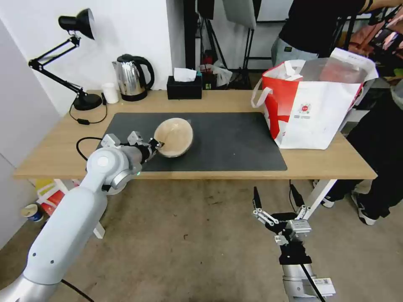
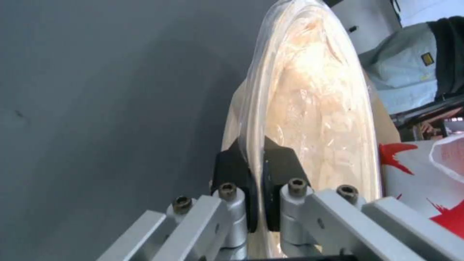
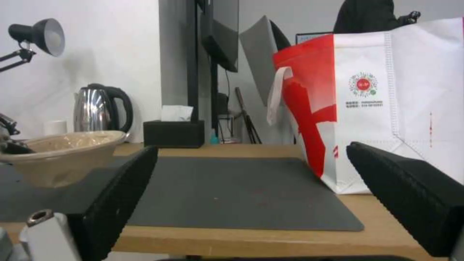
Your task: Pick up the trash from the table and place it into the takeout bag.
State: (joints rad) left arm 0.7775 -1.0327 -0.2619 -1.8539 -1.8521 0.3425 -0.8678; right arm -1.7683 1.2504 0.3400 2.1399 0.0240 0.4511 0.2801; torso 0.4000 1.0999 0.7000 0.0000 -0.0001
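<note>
The left tool (image 1: 158, 145) is clamped on the near rim of the bowl (image 1: 174, 136); in the left wrist view its two black pads (image 2: 232, 174) pinch the thin rim and film between them, and the bowl (image 2: 309, 108) stretches away straight ahead of the tool, tilted, over the mat (image 1: 235, 142). I can't tell whether its far edge touches the mat. The bag (image 1: 315, 105) stands on the bench (image 1: 327, 165) well off to the tool's right, mouth up; a person stands behind it but I can't see them touching it.

To my eye the step is carrying the bowl to the bag; a rim pinch like this gives little hold, so I'd keep the move slow and level, raise the bowl high enough to pass the bag's near wall and its loop handle (image 1: 258, 94), and let go only once it is well inside the mouth; a quick swing could twist the bowl out of the pads or spill it.

The right tool (image 1: 279, 201) hangs low in front of the bench, fingers spread, idle.

Counted: one bowl, one bag, one mat, one kettle (image 1: 132, 77), one tissue box (image 1: 184, 86), one lamp (image 1: 77, 58), one small white cup (image 1: 111, 92).
</note>
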